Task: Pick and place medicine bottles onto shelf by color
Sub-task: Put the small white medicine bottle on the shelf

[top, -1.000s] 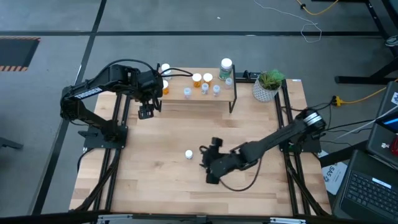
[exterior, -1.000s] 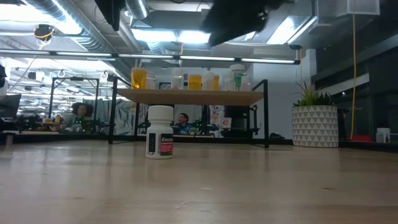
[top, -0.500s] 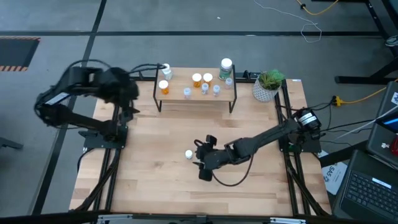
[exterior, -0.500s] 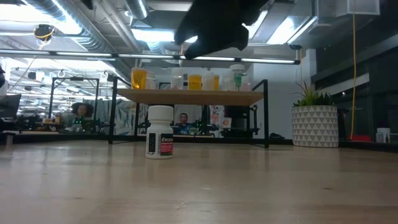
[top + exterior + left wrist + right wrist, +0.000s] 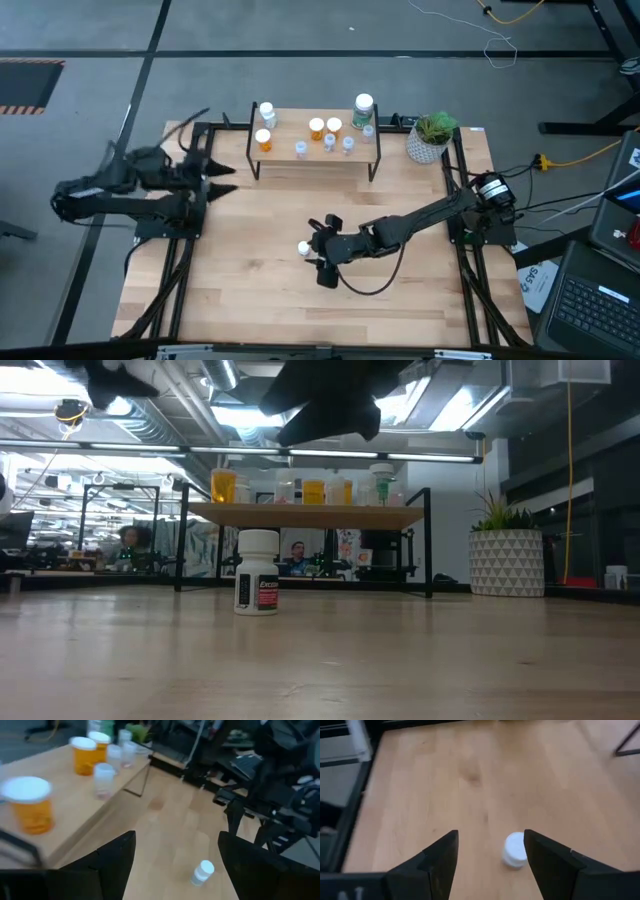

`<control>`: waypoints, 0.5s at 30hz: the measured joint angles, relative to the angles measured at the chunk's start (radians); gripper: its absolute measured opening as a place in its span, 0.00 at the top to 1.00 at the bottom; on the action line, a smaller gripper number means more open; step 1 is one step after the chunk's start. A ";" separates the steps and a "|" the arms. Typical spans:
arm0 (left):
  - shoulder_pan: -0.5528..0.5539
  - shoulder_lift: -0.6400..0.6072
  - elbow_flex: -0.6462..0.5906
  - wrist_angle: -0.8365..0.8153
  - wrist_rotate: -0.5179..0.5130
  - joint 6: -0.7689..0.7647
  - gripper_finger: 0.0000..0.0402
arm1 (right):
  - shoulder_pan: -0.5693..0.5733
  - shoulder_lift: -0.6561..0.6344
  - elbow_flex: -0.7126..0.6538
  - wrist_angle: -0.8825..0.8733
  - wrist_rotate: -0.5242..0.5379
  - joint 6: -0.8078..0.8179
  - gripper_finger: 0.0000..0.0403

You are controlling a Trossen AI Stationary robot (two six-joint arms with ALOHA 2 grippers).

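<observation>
A white bottle with a white cap (image 5: 303, 247) (image 5: 257, 572) (image 5: 515, 849) stands upright on its base alone on the wooden tabletop. My right gripper (image 5: 317, 251) (image 5: 490, 840) is open and hovers above the table just right of this bottle, which shows ahead between the fingers. The shelf (image 5: 312, 152) stands at the far edge and carries orange bottles (image 5: 263, 140), small clear ones (image 5: 329, 144), a white one (image 5: 266, 113) and a green-labelled one (image 5: 363, 105). My left gripper (image 5: 220, 168) (image 5: 177, 837) is open, drawn back over the table's left edge.
A white pot with a green plant (image 5: 430, 140) stands right of the shelf at the far right corner. Black frame rails run along the left and right table edges (image 5: 185, 250). Bare wood (image 5: 300, 310) lies near and left of the white bottle.
My left arm has swung away from the shelf's left end and pulled back toward the table's left edge, its gripper empty. My right gripper has moved toward the table's left, nearing the white bottle. The bottle has stayed where it was.
</observation>
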 joint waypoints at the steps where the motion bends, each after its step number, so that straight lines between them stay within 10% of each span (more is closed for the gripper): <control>1: -0.004 -0.031 -0.062 0.054 0.008 0.010 0.31 | -0.005 0.000 0.000 0.000 -0.029 0.000 0.44; 15: -0.089 -0.172 -0.621 0.777 0.072 0.177 0.31 | -0.068 0.002 0.010 -0.011 -0.137 -0.058 0.44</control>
